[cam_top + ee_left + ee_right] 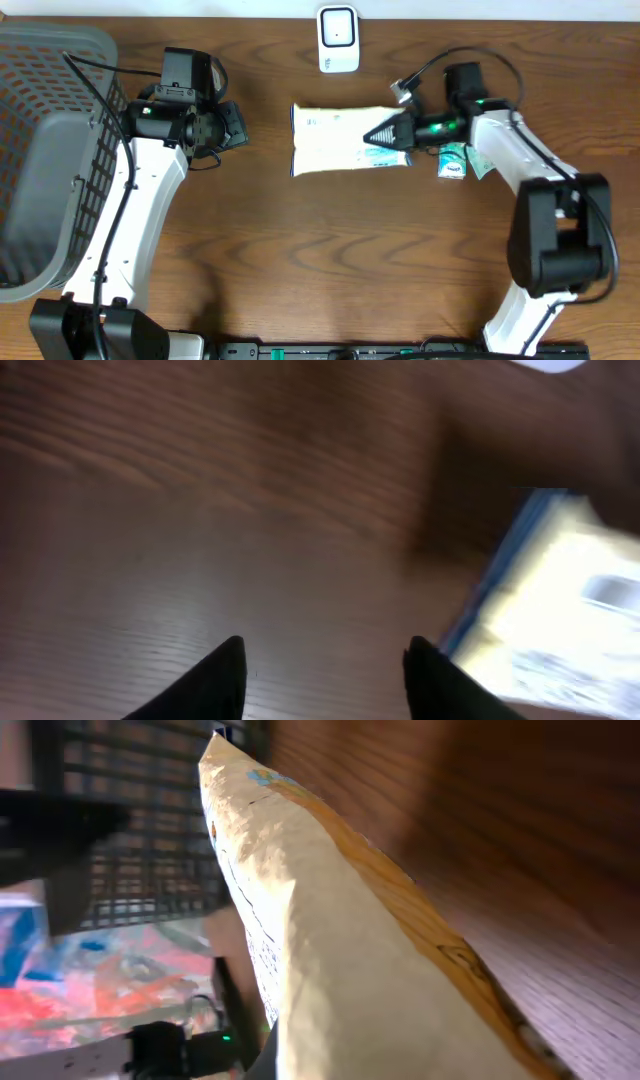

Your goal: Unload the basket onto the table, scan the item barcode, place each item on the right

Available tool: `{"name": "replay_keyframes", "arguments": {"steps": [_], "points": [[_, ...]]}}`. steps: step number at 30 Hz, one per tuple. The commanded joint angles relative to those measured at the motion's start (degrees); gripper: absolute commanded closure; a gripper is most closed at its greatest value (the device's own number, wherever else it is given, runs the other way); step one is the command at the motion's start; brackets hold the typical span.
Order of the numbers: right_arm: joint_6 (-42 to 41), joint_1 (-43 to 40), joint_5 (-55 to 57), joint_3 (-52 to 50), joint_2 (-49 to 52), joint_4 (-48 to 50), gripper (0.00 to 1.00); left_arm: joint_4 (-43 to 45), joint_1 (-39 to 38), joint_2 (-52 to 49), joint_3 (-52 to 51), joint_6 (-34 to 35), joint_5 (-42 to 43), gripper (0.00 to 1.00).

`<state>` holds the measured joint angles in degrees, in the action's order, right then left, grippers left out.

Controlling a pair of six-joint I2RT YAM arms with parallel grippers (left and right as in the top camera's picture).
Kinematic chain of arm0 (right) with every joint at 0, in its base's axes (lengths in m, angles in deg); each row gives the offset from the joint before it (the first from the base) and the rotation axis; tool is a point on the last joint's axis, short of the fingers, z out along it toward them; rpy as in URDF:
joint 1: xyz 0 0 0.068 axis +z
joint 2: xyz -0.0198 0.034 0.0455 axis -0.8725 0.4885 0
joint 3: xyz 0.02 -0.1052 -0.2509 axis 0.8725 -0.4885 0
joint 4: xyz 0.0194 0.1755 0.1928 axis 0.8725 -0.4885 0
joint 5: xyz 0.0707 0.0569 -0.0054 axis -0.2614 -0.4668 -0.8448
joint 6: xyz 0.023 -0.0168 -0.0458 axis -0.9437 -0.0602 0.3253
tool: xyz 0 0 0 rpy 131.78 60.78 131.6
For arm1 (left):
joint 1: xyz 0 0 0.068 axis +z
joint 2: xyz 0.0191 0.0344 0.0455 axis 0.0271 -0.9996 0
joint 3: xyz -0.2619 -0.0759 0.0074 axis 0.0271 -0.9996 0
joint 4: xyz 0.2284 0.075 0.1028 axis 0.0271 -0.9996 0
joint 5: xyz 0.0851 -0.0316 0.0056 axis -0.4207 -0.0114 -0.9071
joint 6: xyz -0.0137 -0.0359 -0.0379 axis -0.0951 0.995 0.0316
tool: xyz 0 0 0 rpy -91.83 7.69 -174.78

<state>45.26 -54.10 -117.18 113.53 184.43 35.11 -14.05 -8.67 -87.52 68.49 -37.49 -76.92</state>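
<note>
- Overhead, the right hand (388, 130) was seen closed on the right end of the white packet (340, 142), with a thin edge pinched between its fingers.
- In the right wrist view, the packet (340, 970) ran up the middle of the frame from that grip outward. No barcode could be made out on the face shown, and it could not be told whether the packet was lifted clear of the tabletop (520, 840).
- The left hand (236, 126) was held near the packet's left end but apart from it. In the left wrist view its fingers (225, 675) were spread with nothing between them.
- The scanner (338, 38) stood at the far edge of the tabletop, just beyond the packet and not touching it.
- A grey basket (60, 60) was placed at the far left, and a small green-and-white pack (452, 163) lay just beside the right hand.
- The step in hand was judged to be the pick-up for presentation, with scanning not yet done.
- The next move was judged to call for the packet to be raised and its barcode face turned towards the scanner, without the pinched edge being allowed to slip.
</note>
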Motion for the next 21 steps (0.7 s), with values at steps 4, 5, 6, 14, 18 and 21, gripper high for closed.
{"name": "replay_keyframes", "arguments": {"steps": [4,5,6,14,18,21], "points": [[0.24,-2.75,-9.11,0.28,-6.64,0.17,0.99,-0.26,0.31,-0.48,0.15,-0.48,-4.68,0.21],[0.22,-3.06,-9.03,0.28,-7.19,0.17,0.99,-0.26,0.31,-0.48,0.11,-0.48,-5.49,0.14],[0.0,-3.34,-8.94,0.28,-7.63,0.17,0.99,-0.28,0.31,-0.48,0.11,-0.5,-6.01,0.07],[-2.73,-3.56,-2.47,0.55,-10.27,0.26,0.99,-0.26,0.31,-0.48,0.11,-0.48,-6.49,0.02],[-3.21,-3.19,4.79,3.48,-10.27,0.13,0.99,-0.24,0.31,-0.48,0.11,-0.48,-6.49,0.02],[-4.02,-1.31,18.4,8.09,-10.21,-1.42,0.99,-0.24,0.31,-0.48,0.11,-0.48,-6.49,0.02]]}}
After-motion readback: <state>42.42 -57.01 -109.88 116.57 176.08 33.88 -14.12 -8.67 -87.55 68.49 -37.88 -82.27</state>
